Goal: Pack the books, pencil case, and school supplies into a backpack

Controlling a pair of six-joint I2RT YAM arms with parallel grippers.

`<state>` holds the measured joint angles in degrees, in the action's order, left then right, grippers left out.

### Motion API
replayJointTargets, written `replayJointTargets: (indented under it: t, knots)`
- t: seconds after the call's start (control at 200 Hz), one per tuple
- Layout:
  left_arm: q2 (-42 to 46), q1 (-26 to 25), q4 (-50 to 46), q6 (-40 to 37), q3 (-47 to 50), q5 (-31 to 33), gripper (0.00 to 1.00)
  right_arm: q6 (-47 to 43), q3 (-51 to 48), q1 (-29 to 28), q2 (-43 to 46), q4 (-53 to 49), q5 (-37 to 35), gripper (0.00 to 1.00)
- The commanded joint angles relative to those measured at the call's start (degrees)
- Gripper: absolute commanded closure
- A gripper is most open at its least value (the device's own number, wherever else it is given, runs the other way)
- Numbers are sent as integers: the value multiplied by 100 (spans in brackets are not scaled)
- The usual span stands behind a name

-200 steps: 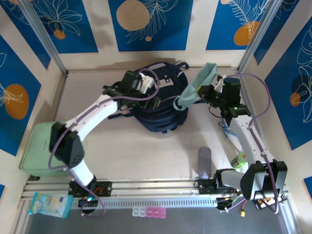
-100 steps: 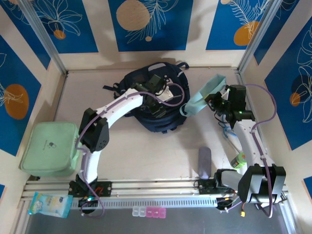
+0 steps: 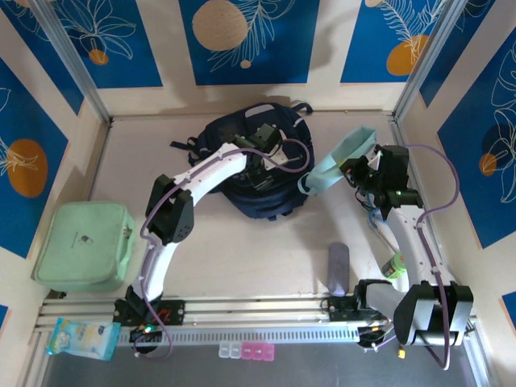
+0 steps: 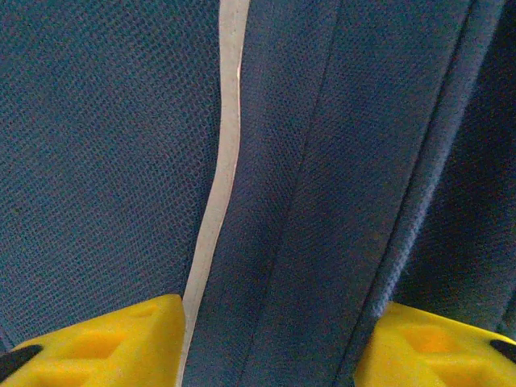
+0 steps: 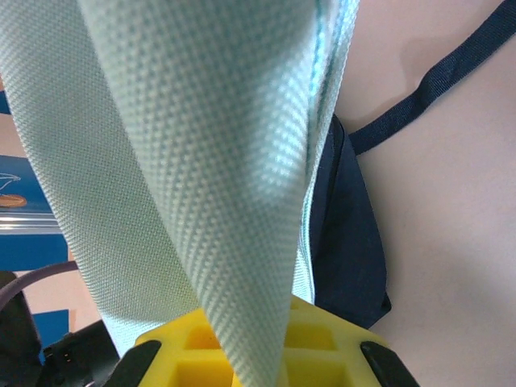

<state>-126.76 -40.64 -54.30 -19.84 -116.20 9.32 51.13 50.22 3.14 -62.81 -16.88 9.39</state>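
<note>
The navy backpack (image 3: 242, 189) lies at the back middle of the table. My left gripper (image 3: 260, 165) is pressed down on its top. In the left wrist view the yellow fingertips (image 4: 105, 339) stand apart, open, with a fold of navy fabric (image 4: 306, 201) and a pale stripe (image 4: 222, 161) between them. My right gripper (image 3: 352, 168) is shut on a pale-green cloth (image 3: 339, 157) held up to the right of the backpack (image 5: 347, 242). That cloth (image 5: 201, 161) hangs over the right gripper (image 5: 258, 339). The grey pencil case (image 3: 339, 270) lies near the right arm's base. The books are out of view.
A pale-green flat box (image 3: 85, 246) sits at the left edge. A small green-topped item (image 3: 395, 264) and a blue-and-white item (image 3: 377, 219) lie beside the right arm. A snack packet (image 3: 81, 339) rests on the front rail. A dark backpack strap (image 5: 435, 81) trails on the table.
My left arm moved a little right over the backpack and came down on its top. The right gripper drew the pale-green cloth a little further right.
</note>
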Motion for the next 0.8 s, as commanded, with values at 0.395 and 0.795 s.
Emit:
replayJointTargets:
  t: [0.395, 0.795]
  knots:
    - [265, 7, -60, 300, -231, -181, 94, 90, -65, 121, 180, 146, -4, 96]
    - [1567, 16, 1211, 1429, 211, -98, 100, -192, -204, 181, 499, 46, 25, 96]
